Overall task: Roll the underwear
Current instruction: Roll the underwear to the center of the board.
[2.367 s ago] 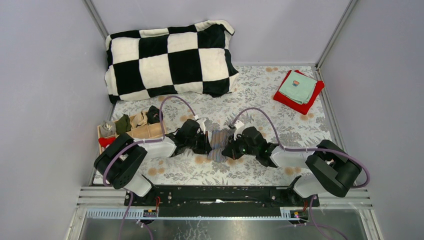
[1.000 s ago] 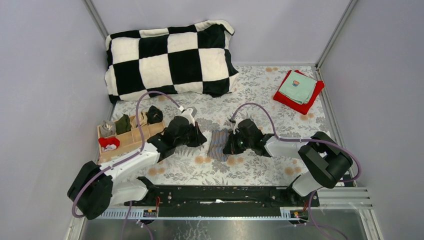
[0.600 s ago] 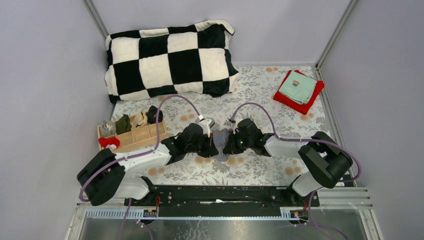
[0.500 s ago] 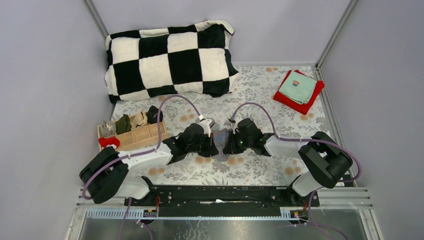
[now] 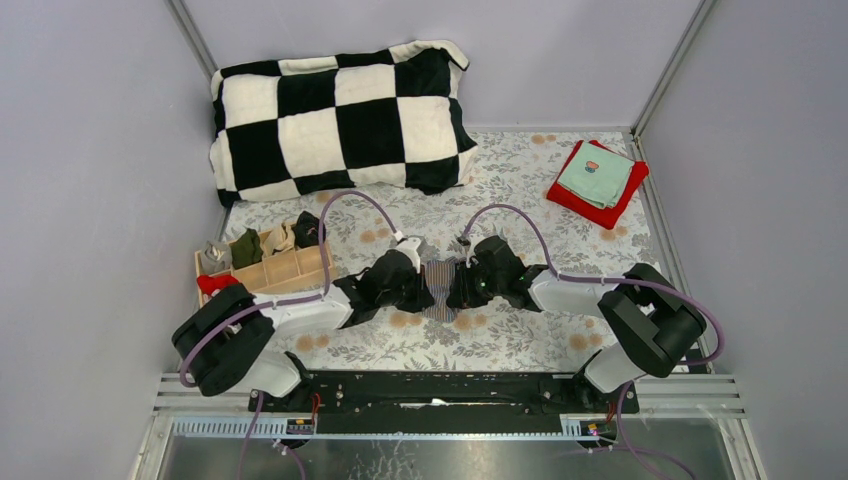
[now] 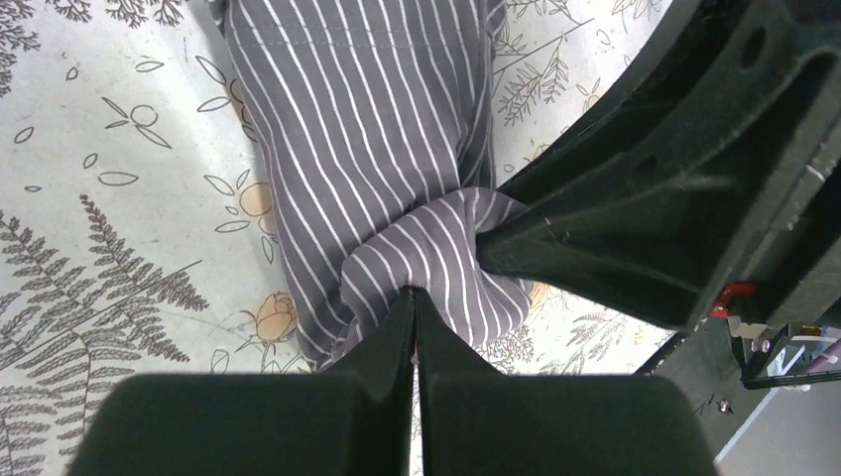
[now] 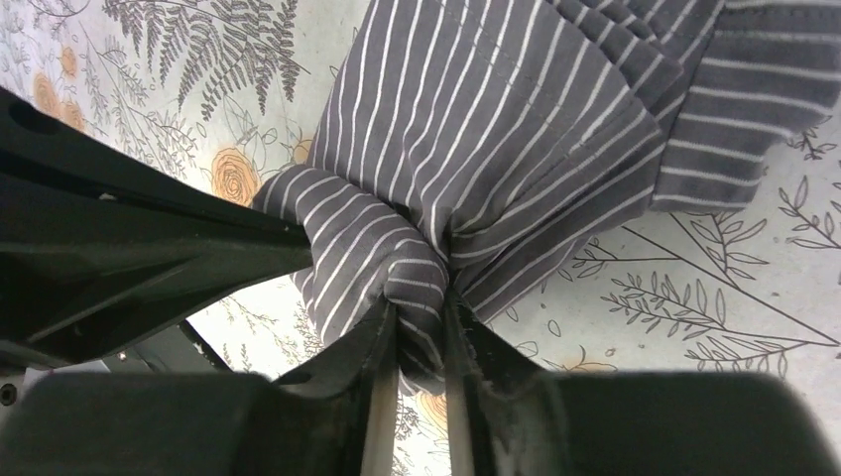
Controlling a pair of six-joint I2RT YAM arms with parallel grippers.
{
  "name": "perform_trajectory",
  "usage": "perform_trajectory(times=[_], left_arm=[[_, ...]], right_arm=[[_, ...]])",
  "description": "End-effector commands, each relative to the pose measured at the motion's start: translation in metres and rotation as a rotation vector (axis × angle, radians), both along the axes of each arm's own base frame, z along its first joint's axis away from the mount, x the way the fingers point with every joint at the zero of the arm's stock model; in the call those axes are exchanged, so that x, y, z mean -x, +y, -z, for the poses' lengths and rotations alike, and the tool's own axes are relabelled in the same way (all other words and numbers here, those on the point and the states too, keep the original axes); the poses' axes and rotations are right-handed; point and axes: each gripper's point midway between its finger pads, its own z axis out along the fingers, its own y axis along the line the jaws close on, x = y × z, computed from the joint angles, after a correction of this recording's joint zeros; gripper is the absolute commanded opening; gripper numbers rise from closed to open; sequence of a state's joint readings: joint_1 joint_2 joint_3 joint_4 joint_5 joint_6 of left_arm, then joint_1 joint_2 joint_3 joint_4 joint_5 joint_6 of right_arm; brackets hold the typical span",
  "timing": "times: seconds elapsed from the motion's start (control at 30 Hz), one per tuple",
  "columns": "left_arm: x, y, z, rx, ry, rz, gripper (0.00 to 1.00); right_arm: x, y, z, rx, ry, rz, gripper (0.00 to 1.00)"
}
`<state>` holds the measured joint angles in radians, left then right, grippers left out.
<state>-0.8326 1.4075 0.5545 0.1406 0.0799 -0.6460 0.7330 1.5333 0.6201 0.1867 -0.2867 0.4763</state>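
1. While both arms lie stretched low and inward from their bases, the left gripper (image 6: 414, 294) and right gripper (image 7: 419, 305) meet almost tip to tip at mid-table.
2. Each pincer pinches a bunched fold of the grey pale-striped underwear (image 6: 367, 109). The left's fingers are pressed nearly together, and the right's have cloth wedged between them.
3. The underwear lies on the floral table cover (image 5: 520, 335) between the grippers, with bare cover toward the near edge and the right.
4. At the left edge, a wooden tray (image 5: 290, 266) holds small bundled cloths, dark green, tan, black and red.
5. A checkered pillow (image 5: 340, 120) lies at the back, and a teal cloth (image 5: 595, 175) sits on a red cloth (image 5: 575, 198) far right.
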Motion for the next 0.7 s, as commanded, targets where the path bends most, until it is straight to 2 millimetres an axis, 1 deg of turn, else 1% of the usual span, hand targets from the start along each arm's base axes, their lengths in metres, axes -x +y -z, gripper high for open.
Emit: perform_trajectory(times=[0.0, 0.13, 0.2, 0.33, 0.5, 0.6, 0.67], left_arm=[[-0.002, 0.011, 0.023, -0.066, 0.011, -0.035, 0.0], [0.001, 0.013, 0.032, -0.078, 0.029, -0.033, 0.0], [0.002, 0.012, 0.034, -0.082, 0.035, -0.032, 0.0], [0.003, 0.012, 0.037, -0.088, 0.042, -0.027, 0.0], [0.003, 0.012, 0.037, -0.089, 0.043, -0.025, 0.0], [0.002, 0.012, 0.036, -0.088, 0.04, -0.025, 0.0], [0.002, 0.012, 0.035, -0.088, 0.038, -0.024, 0.0]], right_arm=[[0.016, -0.035, 0.023, 0.17, 0.058, 0.019, 0.33], [0.009, -0.03, 0.005, 0.13, 0.02, 0.032, 0.44], [0.01, -0.032, -0.002, 0.13, 0.017, 0.037, 0.48], [0.005, -0.031, -0.024, 0.108, -0.03, 0.05, 0.5], [-0.001, -0.039, -0.048, 0.11, -0.077, 0.098, 0.53], [0.0, -0.039, -0.059, 0.071, -0.076, 0.144, 0.57], [0.004, -0.034, -0.063, 0.008, -0.054, 0.172, 0.58]])
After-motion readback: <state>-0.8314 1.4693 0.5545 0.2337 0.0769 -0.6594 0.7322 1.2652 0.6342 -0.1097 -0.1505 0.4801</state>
